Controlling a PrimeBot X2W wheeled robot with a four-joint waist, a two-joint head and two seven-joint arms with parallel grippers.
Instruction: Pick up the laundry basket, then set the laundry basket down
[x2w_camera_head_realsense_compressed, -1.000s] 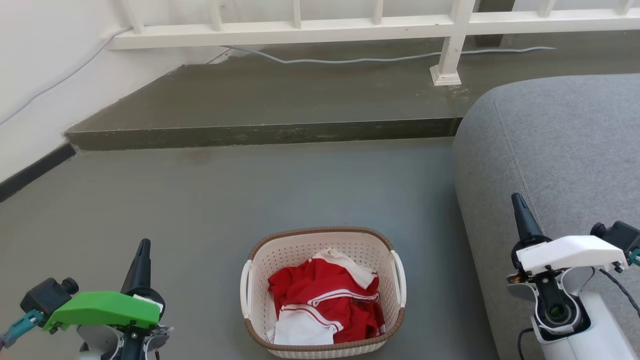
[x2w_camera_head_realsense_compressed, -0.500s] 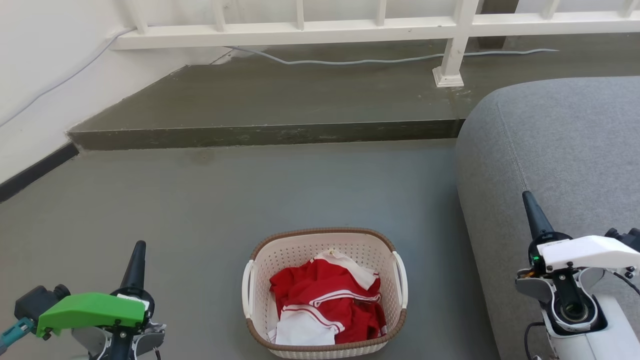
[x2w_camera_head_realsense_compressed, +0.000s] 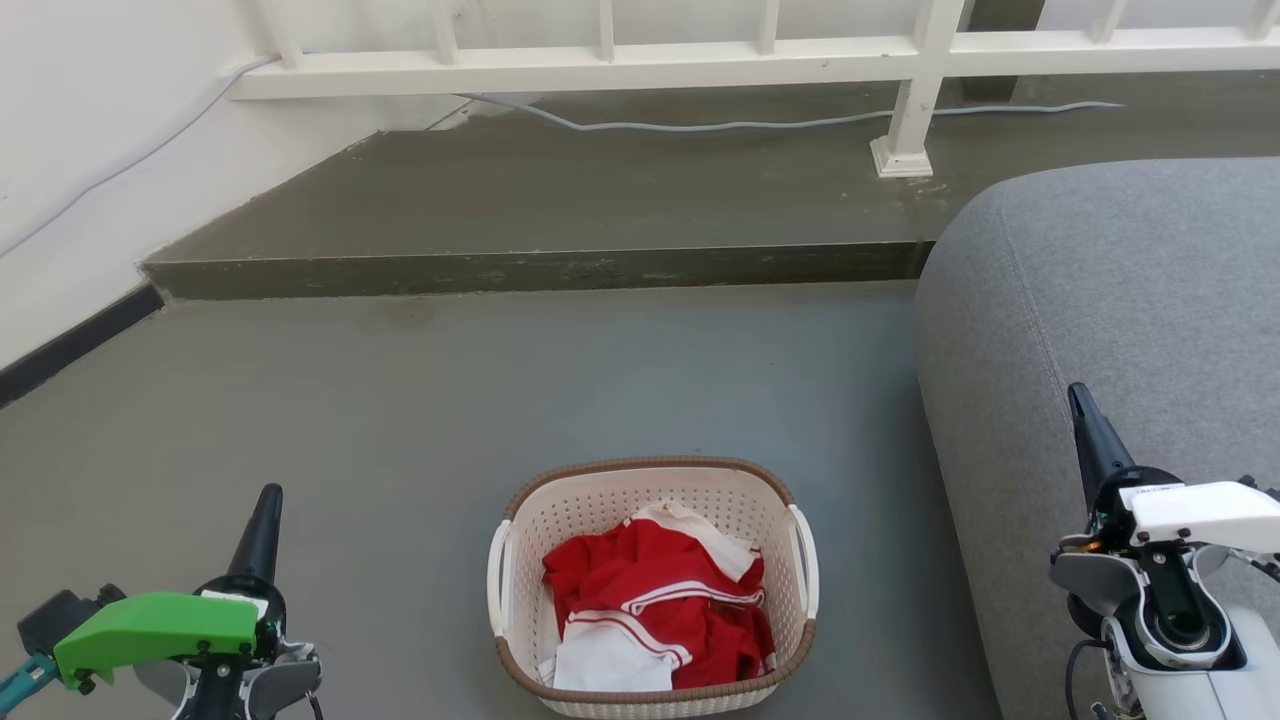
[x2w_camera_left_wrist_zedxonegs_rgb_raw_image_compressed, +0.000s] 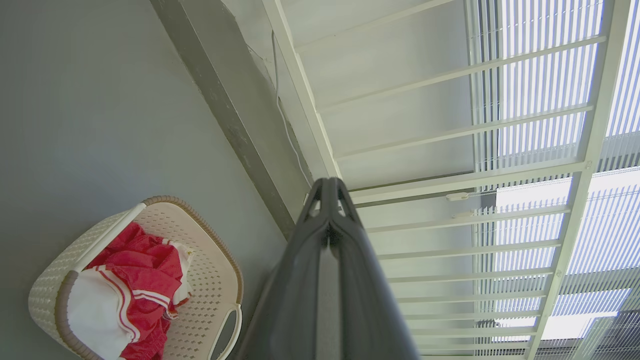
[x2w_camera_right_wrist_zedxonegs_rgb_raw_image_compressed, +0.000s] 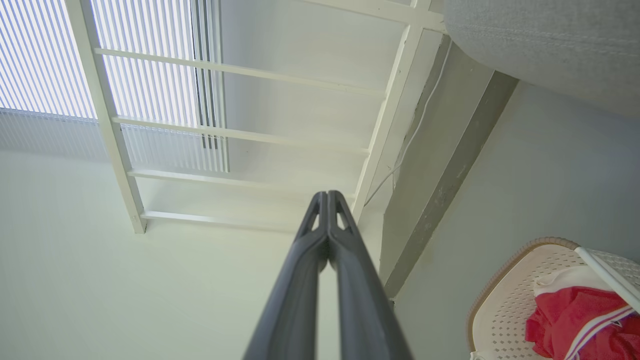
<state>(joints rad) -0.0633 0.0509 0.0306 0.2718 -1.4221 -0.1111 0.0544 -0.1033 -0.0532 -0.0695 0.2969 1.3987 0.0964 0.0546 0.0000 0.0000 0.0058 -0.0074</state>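
Head view, laundry basket (x2w_camera_head_realsense_compressed: 600, 508) holding red-and-white clothes (x2w_camera_head_realsense_compressed: 650, 600) on the grey floor (x2w_camera_head_realsense_compressed: 450, 400), near centre, left gripper (x2w_camera_head_realsense_compressed: 262, 525) and right gripper (x2w_camera_head_realsense_compressed: 1090, 430) well apart either side, left wrist view, fingers (x2w_camera_left_wrist_zedxonegs_rgb_raw_image_compressed: 300, 280) pressed together, right wrist view, fingers (x2w_camera_right_wrist_zedxonegs_rgb_raw_image_compressed: 300, 280) meeting at the tips.

Head view looks down; wrist views face railing (x2w_camera_head_realsense_compressed: 640, 62), sharing basket (x2w_camera_head_realsense_compressed: 650, 464)

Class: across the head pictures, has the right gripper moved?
Yes. Judged against the railing post, which barely shifts in the head view, the right gripper has slid to the robot's right, away from the laundry basket.
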